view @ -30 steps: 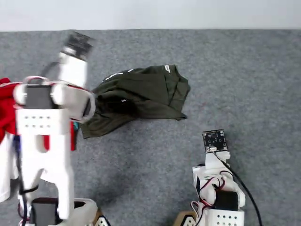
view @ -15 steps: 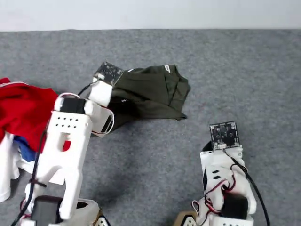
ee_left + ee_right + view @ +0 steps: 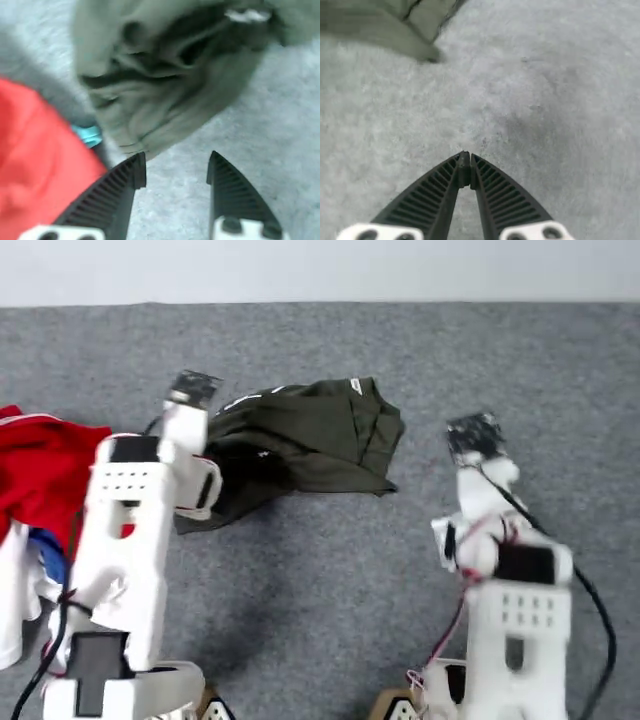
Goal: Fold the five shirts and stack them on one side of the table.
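**Room centre & right; cloth crowds the left**

Grey table (image 3: pixel 330 590) gives a wide lane btwn left arm (image 3: pixel 125 540) and right arm (image 3: pixel 515 605), plus room right of the dark green shirt (image 3: pixel 320 435) up to the far edge. That shirt lies crumpled mid-left, w/ the left arm over its near-left corner. Left gripper (image 3: pixel 176 159), jaws apart, hangs by the shirt's hem over a strip of mat. Red shirt (image 3: pixel 45 475) + white & blue heap (image 3: pixel 12 610) block the left edge, just beside the left arm. Right gripper (image 3: pixel 464 157), jaws together, sits over open mat, w/ the green shirt's corner near.
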`<state>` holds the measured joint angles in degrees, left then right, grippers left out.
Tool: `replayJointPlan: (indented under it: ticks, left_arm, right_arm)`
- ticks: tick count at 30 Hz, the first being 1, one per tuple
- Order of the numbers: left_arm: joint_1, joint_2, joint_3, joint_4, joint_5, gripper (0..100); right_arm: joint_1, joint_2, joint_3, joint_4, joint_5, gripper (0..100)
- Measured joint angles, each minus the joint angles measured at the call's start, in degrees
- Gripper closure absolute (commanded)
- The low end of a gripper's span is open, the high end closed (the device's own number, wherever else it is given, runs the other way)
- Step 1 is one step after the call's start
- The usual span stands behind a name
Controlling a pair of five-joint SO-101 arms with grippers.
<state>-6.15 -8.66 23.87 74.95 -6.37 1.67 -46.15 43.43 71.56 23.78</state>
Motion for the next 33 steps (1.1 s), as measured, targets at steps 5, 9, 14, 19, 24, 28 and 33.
replayJointPlan:
  ticks: [5, 9, 14, 19, 24, 28, 33]
  left_arm:
    - [-7.3, -5.01, 0.0, 0.97, 1.32, 79]
    - [-12.22, -8.44, 0.0, 2.73, 1.41, 79]
    - [-13.45, -10.81, 0.35, 3.25, 1.41, 79]
    - [-13.63, -10.99, 0.35, 3.43, 1.41, 79]
    - [-13.63, -10.99, 0.35, 3.43, 1.41, 79]
    - [-13.63, -10.99, 0.35, 3.43, 1.41, 79]
    - [-13.63, -10.99, 0.62, 3.43, 1.41, 79]
  right_arm:
    - [-7.91, 16.26, -8.0, -0.26, 4.66, 96.1]
    - [-12.4, 28.92, -15.12, -1.41, 6.15, 79.4]
    - [-14.42, 43.78, -25.05, -1.76, 6.33, 75.7]
    - [-14.15, 56.18, -36.04, -1.76, 6.59, 77.5]
    - [-14.33, 65.41, -43.96, -1.76, 6.59, 77.5]
    - [-14.24, 70.24, -47.21, -1.76, 6.59, 77.5]
    - [-14.33, 75.43, -50.29, -1.76, 6.59, 77.5]
